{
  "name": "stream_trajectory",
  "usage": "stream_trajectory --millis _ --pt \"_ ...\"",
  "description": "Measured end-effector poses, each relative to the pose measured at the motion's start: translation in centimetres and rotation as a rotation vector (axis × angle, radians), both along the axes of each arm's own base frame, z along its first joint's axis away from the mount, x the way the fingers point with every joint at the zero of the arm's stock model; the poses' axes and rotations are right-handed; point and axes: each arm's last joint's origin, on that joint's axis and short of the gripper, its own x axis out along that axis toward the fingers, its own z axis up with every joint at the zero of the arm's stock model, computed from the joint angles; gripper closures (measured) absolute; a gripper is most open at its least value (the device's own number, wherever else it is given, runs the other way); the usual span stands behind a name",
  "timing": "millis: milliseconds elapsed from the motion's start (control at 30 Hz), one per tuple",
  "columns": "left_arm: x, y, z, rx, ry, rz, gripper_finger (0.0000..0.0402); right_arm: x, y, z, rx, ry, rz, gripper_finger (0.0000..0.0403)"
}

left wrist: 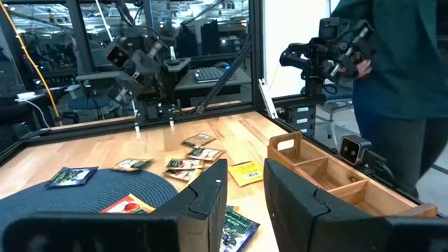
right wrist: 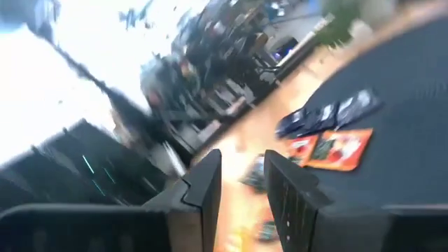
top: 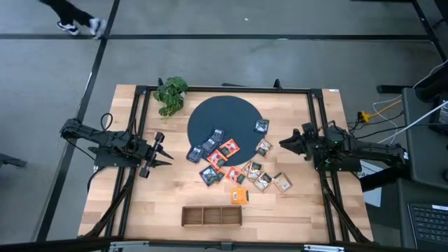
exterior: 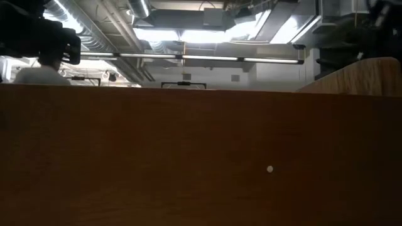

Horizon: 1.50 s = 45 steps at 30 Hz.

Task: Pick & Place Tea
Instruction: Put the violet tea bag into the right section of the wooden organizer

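No brand or writing can be read on any sachet but the word BURST on a dark blue one; the other printed faces are too small to make out. The tea (top: 231,164) lies as a loose scatter of small square sachets across the middle of the bench (top: 126,210), a pale wooden top with plank seams inside a black frame. Several blue ones and a red-orange one (top: 228,148) rest on the near edge of the dark round mat (top: 222,119), one blue sachet (top: 261,127) sits alone on the mat's right side, and the beige-green ones (top: 262,180) spread over bare wood to the right of it. An orange-yellow sachet (top: 239,195) lies just behind the long wooden tray (top: 211,215), which stands at the front edge with three compartments. A leafy green plant (top: 171,93) stands at the mat's upper left.

The left pincer (top: 162,155) hovers left of the scatter, well apart from it, its fingers (left wrist: 210,196) spread with a gap between them and nothing held. The right pincer (top: 288,143) hangs to the right of the scatter, near the beige-green sachets, its fingers (right wrist: 203,185) likewise apart and empty.

Around the bench is grey floor with dark lines; a person's feet (top: 80,26) show at the upper left. Cables (top: 392,112) and a keyboard (top: 428,225) lie at the right. The low view is mostly filled by a brown wooden wall, with ceiling ducts and strip lights (exterior: 207,59) above. In the left wrist view a person in a dark top (left wrist: 399,63) stands beside the tray.
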Motion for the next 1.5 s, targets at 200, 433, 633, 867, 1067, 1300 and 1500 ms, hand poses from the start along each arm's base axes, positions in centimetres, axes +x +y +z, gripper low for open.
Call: stream_trajectory --millis 200,433,633,867,1067,1300,1500 --pt "0.0 0.0 0.0 0.000 0.000 0.000 0.0309 0.0 -0.5 0.1 0.421 -0.040 -0.156 0.0291" --pt "0.0 0.0 0.0 0.000 0.000 0.000 0.0310 -0.1 -0.6 1.5 0.413 -0.194 -0.170 0.0291" --pt "0.0 0.0 0.0 0.000 0.000 0.000 0.0310 -0.1 -0.6 3.3 0.287 -0.296 -0.178 0.0291" --pt "0.1 0.5 0.2 0.073 -0.038 0.149 0.0311 0.7 -1.0 7.3 0.134 -0.279 -0.290 0.0291" --pt "0.1 1.2 0.4 0.198 -0.059 0.369 0.0311 3.2 -1.4 11.8 -0.009 -0.229 -0.335 0.0291" --pt "0.1 1.5 0.5 0.239 -0.058 0.476 0.0308 8.8 -2.0 14.3 -0.092 -0.017 -0.296 0.0291" --pt "0.0 1.5 1.2 0.012 -0.119 0.455 0.0311 13.6 -2.1 14.5 -0.079 0.243 -0.114 0.0291"
